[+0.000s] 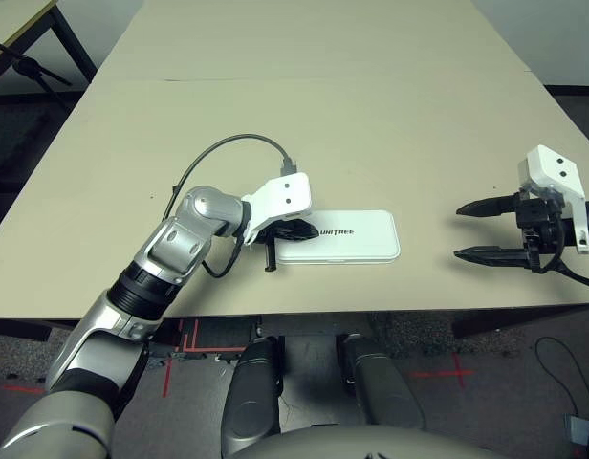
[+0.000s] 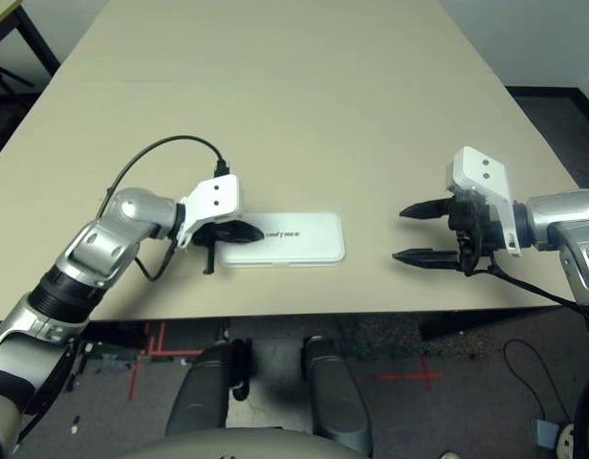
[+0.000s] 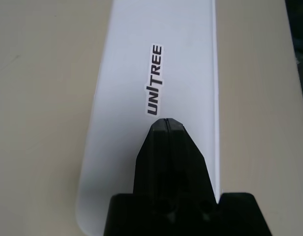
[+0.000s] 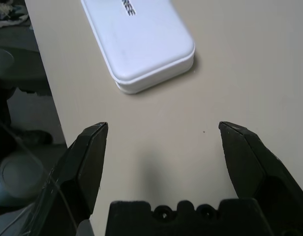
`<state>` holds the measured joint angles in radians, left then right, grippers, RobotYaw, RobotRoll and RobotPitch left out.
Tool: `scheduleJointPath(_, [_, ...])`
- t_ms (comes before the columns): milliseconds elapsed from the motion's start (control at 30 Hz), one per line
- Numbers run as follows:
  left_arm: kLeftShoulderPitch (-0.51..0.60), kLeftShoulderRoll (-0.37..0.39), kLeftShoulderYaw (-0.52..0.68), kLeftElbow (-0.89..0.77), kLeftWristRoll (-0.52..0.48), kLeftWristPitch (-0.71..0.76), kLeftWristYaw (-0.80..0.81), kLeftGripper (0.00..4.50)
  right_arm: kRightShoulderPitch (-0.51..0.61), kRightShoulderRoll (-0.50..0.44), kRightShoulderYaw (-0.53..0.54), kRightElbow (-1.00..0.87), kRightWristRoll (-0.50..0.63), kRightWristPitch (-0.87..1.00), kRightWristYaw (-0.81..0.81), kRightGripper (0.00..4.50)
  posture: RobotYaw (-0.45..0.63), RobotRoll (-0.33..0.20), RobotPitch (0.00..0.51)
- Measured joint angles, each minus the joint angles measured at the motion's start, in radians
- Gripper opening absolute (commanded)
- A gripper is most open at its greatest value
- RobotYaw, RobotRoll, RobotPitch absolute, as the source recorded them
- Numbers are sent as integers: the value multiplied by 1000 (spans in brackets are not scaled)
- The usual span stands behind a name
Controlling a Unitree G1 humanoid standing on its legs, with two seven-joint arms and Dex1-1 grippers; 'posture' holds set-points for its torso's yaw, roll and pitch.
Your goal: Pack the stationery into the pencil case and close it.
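The pencil case [image 1: 357,239] lies flat on the table near the front edge with its white lid facing up and the "UNITREE" lettering on top. My left gripper [image 1: 304,229] is shut, and its joined fingertips [image 3: 166,124] rest on the left end of the lid, just short of the lettering. My right gripper [image 1: 458,231] hangs open over bare table a hand's width to the right of the case, with nothing between its fingers [image 4: 92,147]. The stationery is hidden.
The tan table [image 1: 304,96] stretches far back and to both sides. Its front edge [image 1: 371,311] runs just below the case. A grey cable [image 1: 228,148] loops up from my left wrist. Dark floor with red tape marks lies below the edge.
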<state>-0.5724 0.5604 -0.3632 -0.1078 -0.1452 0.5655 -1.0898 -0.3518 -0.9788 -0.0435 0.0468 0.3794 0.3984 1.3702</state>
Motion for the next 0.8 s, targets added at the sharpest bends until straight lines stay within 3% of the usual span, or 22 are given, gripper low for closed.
scheduleJointPath(133, [24, -60, 124, -2, -97, 36, 63, 38, -39, 84, -18, 17, 25, -16, -56, 4500, -21, 0, 191])
scheduleJointPath(333, [5, -122, 407, 1, -215, 23, 231, 2141, -106, 214, -114, 75, 62, -44, -209, 4500, -11, 0, 187])
scheduleJointPath(533, [-53, -128, 604, 100, -250, -58, 401, 4476, -179, 303, -166, 184, 41, -108, -403, 4500, -3, 0, 177])
scheduleJointPath(800, [-93, -68, 795, 442, -228, -324, 597, 4476, -294, 373, -211, 493, -117, -351, -793, 4500, 0, 0, 170])
